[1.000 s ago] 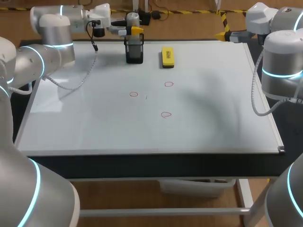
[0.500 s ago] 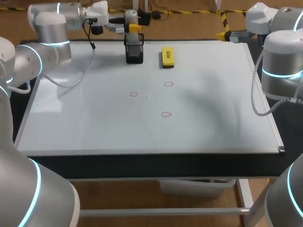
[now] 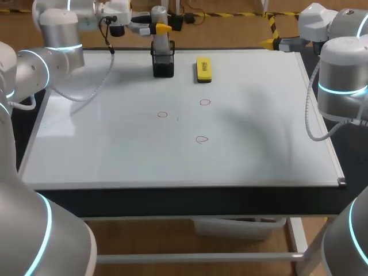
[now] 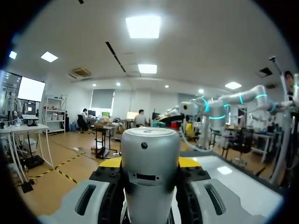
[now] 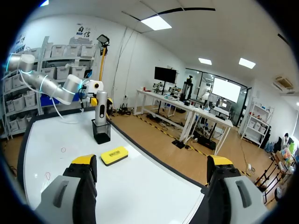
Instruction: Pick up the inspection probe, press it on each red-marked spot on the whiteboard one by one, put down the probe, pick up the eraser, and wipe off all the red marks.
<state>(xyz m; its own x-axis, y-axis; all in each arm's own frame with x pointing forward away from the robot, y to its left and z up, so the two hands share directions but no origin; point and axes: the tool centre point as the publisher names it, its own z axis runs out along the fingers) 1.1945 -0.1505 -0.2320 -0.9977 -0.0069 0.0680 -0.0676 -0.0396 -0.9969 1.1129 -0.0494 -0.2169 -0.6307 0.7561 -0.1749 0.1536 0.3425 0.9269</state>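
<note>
— Left claw is clamped on the inspection probe. My two fingers press its grey body from opposite sides, just under the round cap.

— And where does the probe stand?

— Upright, with its lower end down in the black holder. Its upper part rises above the holder's rim, and that is where I have hold of it.

— What lies nearest the holder?

— The yellow eraser, lying flat just to the holder's right, apart from it.

— The marks?

— Three small red rings, all on my side of the holder. One is straight out from it. One is off to the right, in line with the eraser. The third is farthest from the holder, closer to me than the other two.

— What are they drawn on?

— On the whiteboard, which covers most of the counter. The holder stands near the board's far edge.

— And your other arm?

— My right claw is well apart from the holder, out beyond the board's far right corner. Its fingers are spread wide, pointing back toward the holder and eraser.
</note>
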